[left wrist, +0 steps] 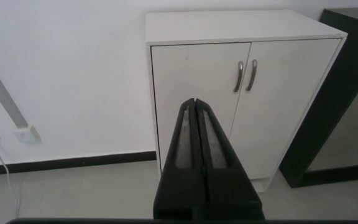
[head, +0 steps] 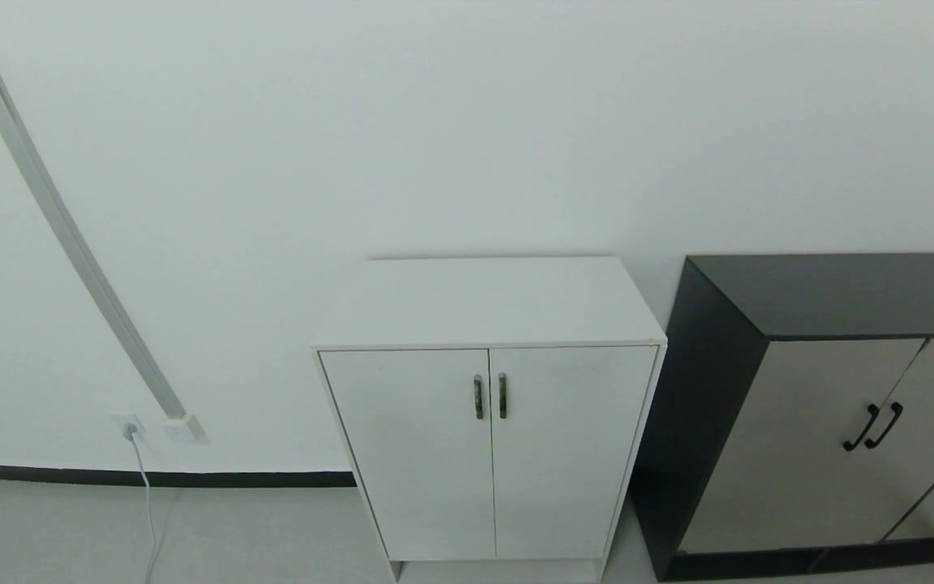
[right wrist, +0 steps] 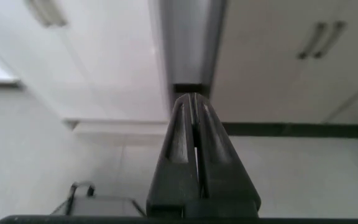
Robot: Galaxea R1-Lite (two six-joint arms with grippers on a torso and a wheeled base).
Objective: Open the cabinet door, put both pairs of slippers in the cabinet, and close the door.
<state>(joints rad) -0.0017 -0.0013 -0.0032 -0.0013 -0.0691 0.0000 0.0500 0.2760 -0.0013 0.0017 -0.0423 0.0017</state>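
**Left gripper (left wrist: 195, 102) and right gripper (right wrist: 194, 96) held closed before a closed cabinet**

The left gripper has its fingers pressed together with nothing between them. It hangs above the floor (head: 45, 535) and points at the white cabinet (head: 487, 304). The right gripper is closed in the same way and holds nothing. It faces the gap between the cabinet and the dark cabinet (head: 710, 389).

The cabinet stands against the wall (head: 353, 122). Its two doors (head: 410, 446) are closed and meet at the middle. Their upright handles (head: 478, 397) sit side by side, one on each side of that seam, in the upper half of the doors. A shallow recess runs under the doors at floor level.

The dark cabinet stands just beside it on the right, about the same height. The two do not touch. The dark side panel runs along the white cabinet's right edge, next to the outer edge of the right door.

To the left, the floor runs along the wall beside the cabinet, edged by a black skirting (head: 151, 477). A slanted conduit (head: 53, 211) comes down the wall to a socket (head: 128, 425), well apart from the cabinet. A pale cable (head: 147, 503) drops from the socket across the skirting onto the floor.
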